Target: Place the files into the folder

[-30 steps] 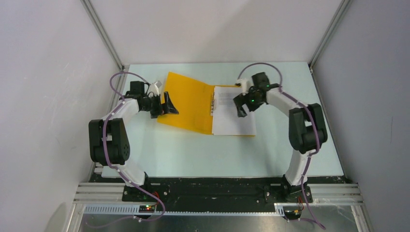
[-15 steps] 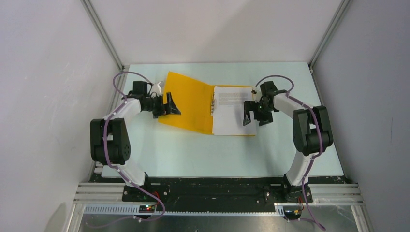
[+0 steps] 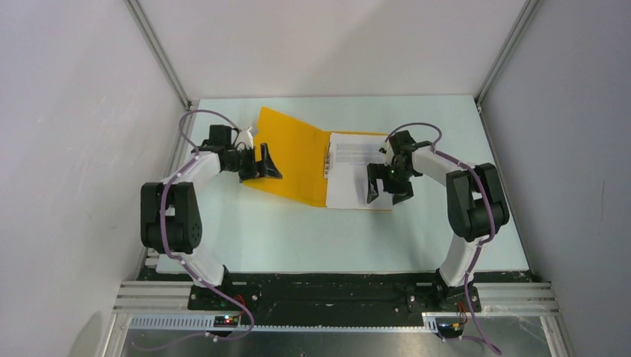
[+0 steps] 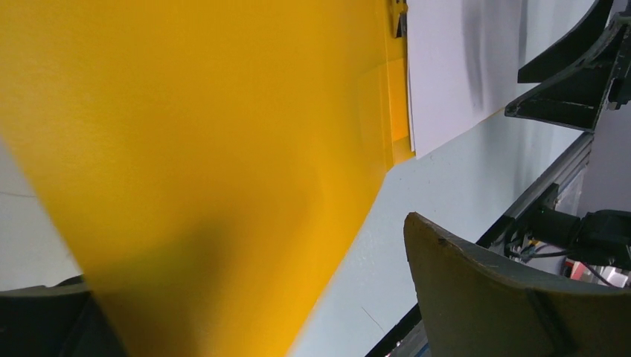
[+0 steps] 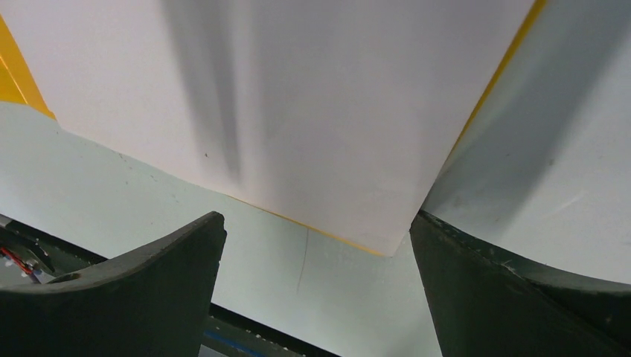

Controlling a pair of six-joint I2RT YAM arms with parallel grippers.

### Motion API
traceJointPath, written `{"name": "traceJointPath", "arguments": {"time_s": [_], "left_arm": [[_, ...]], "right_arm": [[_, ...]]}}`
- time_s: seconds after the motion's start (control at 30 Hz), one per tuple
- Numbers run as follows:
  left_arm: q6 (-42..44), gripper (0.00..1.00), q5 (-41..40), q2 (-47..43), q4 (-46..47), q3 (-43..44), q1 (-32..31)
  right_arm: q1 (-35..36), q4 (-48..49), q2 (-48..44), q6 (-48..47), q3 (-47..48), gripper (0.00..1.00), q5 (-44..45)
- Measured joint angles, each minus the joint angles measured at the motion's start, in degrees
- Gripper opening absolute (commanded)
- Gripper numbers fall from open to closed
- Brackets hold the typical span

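Pale table [image 3: 298, 238] under spread orange folder [image 3: 294, 160] and files [image 3: 348, 186]; left hand [image 3: 268, 164], right hand [image 3: 387, 191] both wide.

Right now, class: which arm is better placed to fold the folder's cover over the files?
Left. The left gripper stands open at the free edge of the folder, with the cover's edge inside its jaws in the wrist view. The right gripper hangs open above the files, far from that edge.

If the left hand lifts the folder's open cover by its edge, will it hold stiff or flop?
Probably flexes: the folder looks like thin card, its cover seeming to bow near the left hand. Likely light. The files rest on the other half; a jolt might slide them.
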Motion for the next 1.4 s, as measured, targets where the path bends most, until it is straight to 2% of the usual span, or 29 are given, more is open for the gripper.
{"name": "traceJointPath", "arguments": {"time_s": [0.37, 0.63, 0.7, 0.8, 0.87, 0.97, 1.1, 1.17, 1.23, 1.3, 1.33, 1.37, 1.4], "left_arm": [[1.2, 0.89, 0.8, -0.2, -0.2, -0.6, -3.6], [2.4, 0.87, 0.9, -2.3, -3.3, -2.4, -4.3], [2.6, 0.89, 1.0, -3.0, -4.3, -3.0, -4.3], [2.9, 0.99, 0.6, -4.7, -5.2, -4.9, -4.3], [2.8, 0.99, -1.0, -6.5, -5.8, -6.5, -4.2], [2.0, 1.00, -3.9, -10.5, -7.4, -8.3, -2.8], [2.0, 1.00, -8.4, -15.7, -10.4, -6.0, 3.5], [2.5, 0.99, -11.0, -17.0, -11.8, -1.3, 6.1], [3.1, 0.95, -12.3, -17.1, -12.2, 4.7, 6.8], [3.1, 0.91, -12.0, -16.0, -12.0, 11.6, 6.4], [3.0, 0.90, -11.4, -14.6, -11.5, 15.3, 5.9], [2.7, 0.87, -10.6, -13.1, -11.1, 18.4, 5.4], [2.3, 0.86, -9.5, -10.5, -10.4, 22.0, 4.6]], "right_arm": [[4.1, -3.3, -1.4, 1.0, -1.2, 0.99, 5.6], [-1.3, -3.5, -6.0, 0.3, -2.0, 0.99, 5.6], [-2.7, -3.6, -8.1, -0.7, -2.8, 0.99, 5.7], [-3.1, -3.6, -11.5, -2.5, -4.0, 0.99, 5.9], [-3.2, -3.6, -13.8, -4.4, -4.4, 1.00, 5.8], [-3.9, -3.1, -16.7, -8.4, -4.1, 0.99, 3.9], [-4.2, -2.3, -17.4, -17.1, 0.0, 0.97, -2.4], [-3.5, -1.6, -16.9, -21.3, 3.1, 0.94, -5.1], [-2.3, 0.1, -15.7, -24.6, 6.2, 0.84, -7.1], [-1.2, 2.0, -13.4, -26.8, 9.2, 0.71, -8.4], [-0.7, 3.0, -11.4, -27.4, 11.1, 0.57, -9.2], [-0.3, 3.5, -9.3, -27.6, 12.7, 0.48, -9.7], [-0.1, 4.1, -6.8, -27.5, 14.7, 0.28, -10.4]]}}
